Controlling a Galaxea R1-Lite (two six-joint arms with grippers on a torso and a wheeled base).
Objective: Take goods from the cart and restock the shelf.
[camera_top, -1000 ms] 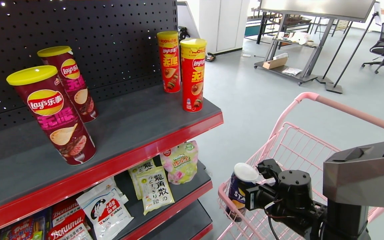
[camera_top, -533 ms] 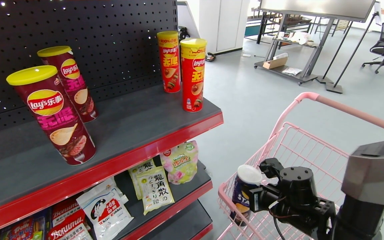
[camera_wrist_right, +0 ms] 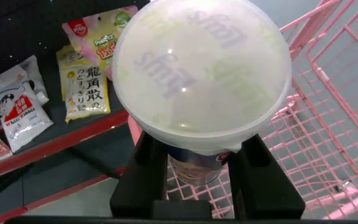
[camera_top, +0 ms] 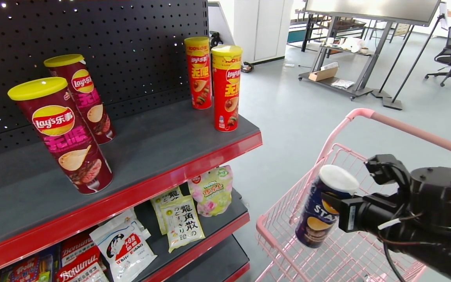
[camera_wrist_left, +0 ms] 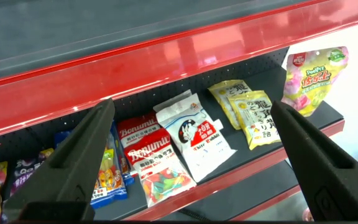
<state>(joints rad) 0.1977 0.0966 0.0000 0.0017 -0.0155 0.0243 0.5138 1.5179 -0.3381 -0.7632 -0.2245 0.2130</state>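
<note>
The right gripper [camera_top: 347, 194] is clamped on a dark blue chip can [camera_top: 316, 215], one finger on either side of the tube just under its white plastic lid [camera_top: 339, 178]. The can hangs tilted over the near corner of the pink cart [camera_top: 350, 116], well apart from the top shelf [camera_top: 163, 145].

It is probably light and stiff, a glossy cardboard tube that could twist or slide between the pads and would dent if squeezed hard. The lid would likely pop off, so the body is the place to hold. A grip nearer mid-height would steady it, though the lid hides how deep the fingers sit.

The left gripper [camera_wrist_left: 191, 162] has its fingers spread wide on nothing, facing the snack bags [camera_wrist_left: 194, 134] on the lower shelf.

Red chip cans [camera_top: 226, 88] stand at the top shelf's right end.
</note>
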